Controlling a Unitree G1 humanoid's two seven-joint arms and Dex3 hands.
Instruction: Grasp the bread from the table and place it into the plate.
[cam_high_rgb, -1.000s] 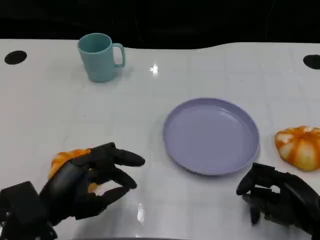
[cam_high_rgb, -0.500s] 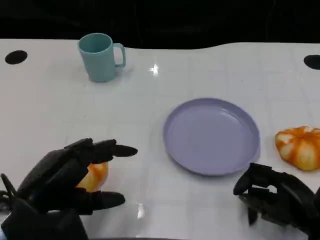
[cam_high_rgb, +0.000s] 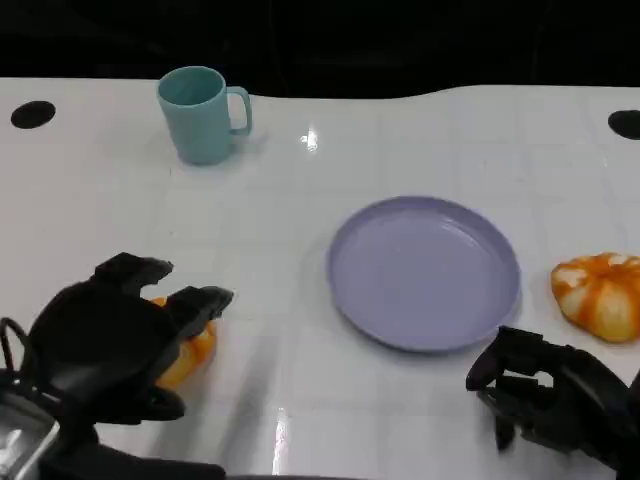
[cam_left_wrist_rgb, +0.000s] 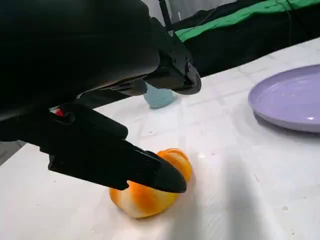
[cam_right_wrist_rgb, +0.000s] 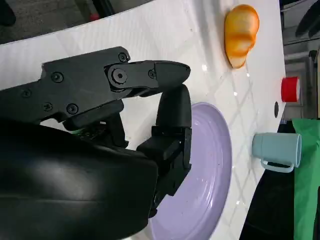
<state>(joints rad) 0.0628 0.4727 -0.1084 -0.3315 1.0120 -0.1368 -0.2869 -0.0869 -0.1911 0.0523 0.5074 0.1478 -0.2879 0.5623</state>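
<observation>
At the near left of the white table (cam_high_rgb: 100, 200), the left hand (cam_high_rgb: 105, 335) sits over an orange bread roll (cam_high_rgb: 190, 348). Its fingers (cam_high_rgb: 205, 300) curve down over the roll's far side, and the left wrist view shows the roll (cam_left_wrist_rgb: 150, 192) resting on the table with one black finger (cam_left_wrist_rgb: 150, 172) held clear in front of it. The hand has no grasp on the roll; the roll lies flat on the surface, well left of the plate.

Further back on the left, a teal mug (cam_high_rgb: 203, 113) stands upright, handle to the right; its inside cannot be seen. A dark round hole (cam_high_rgb: 33, 114) marks the table's far left edge.

Right of centre lies a lilac plate (cam_high_rgb: 423, 272), flat, nothing in it. Nothing stands between the roll and the plate.

Near right, the right hand (cam_high_rgb: 545, 395) hovers just off the plate's near rim, fingers curled inward with nothing in them. A second orange and white roll (cam_high_rgb: 598, 292) lies at the right edge, just beside the plate, apart from it. A second dark hole (cam_high_rgb: 624, 122) shows at the far right.
</observation>
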